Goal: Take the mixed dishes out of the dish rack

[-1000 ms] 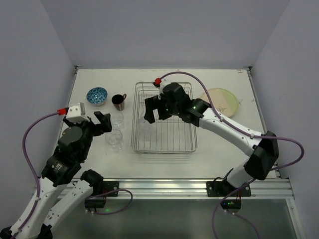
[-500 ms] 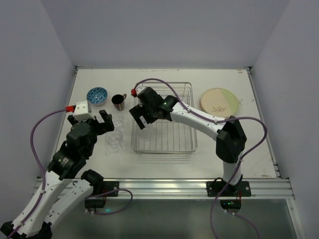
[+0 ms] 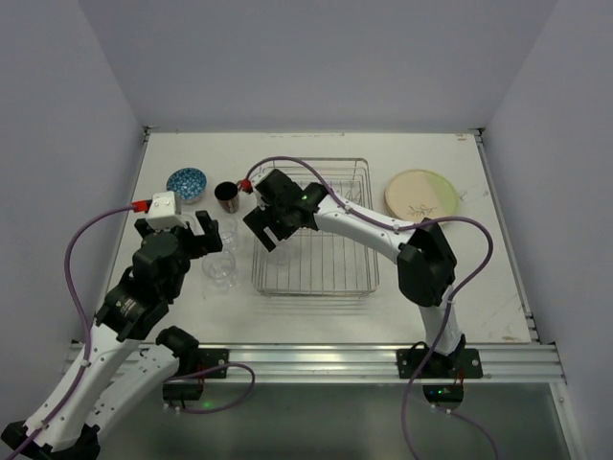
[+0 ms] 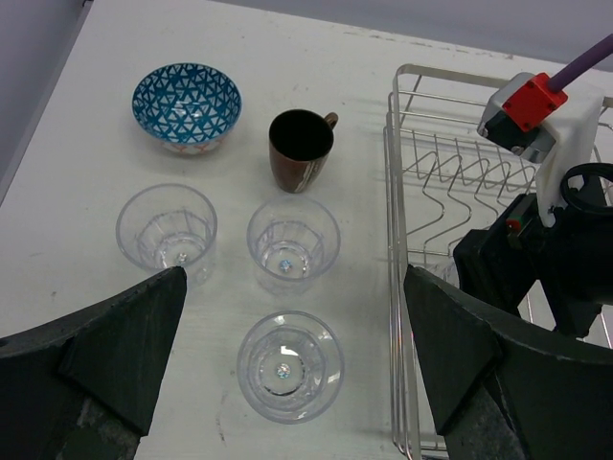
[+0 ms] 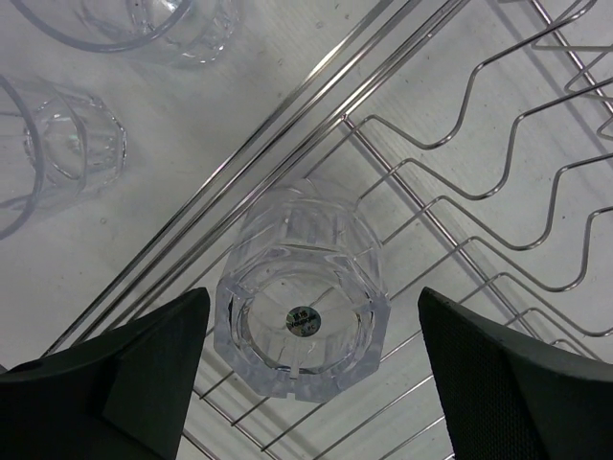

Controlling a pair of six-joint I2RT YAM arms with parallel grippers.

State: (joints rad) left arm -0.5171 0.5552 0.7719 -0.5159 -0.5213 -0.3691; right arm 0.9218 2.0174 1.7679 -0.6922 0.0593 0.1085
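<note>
Inside the left rim of the dish rack (image 3: 335, 259), one clear glass (image 5: 302, 297) stood upside down directly beneath the right gripper (image 5: 311, 331), between its spread jaws, ungripped; the left gripper (image 4: 293, 326), likewise spread, hung farther off.

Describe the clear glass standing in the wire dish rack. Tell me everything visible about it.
The clear faceted tumbler looks like glass or clear plastic, with flat side panels forming an angular base and a small dark sticker at the centre of its base. It appears empty and upside down, mouth down. It stands on the floor wires of the silver wire dish rack, close inside a side rail. The right gripper straddles it with open jaws, one finger on each side, neither visibly touching it.
</note>
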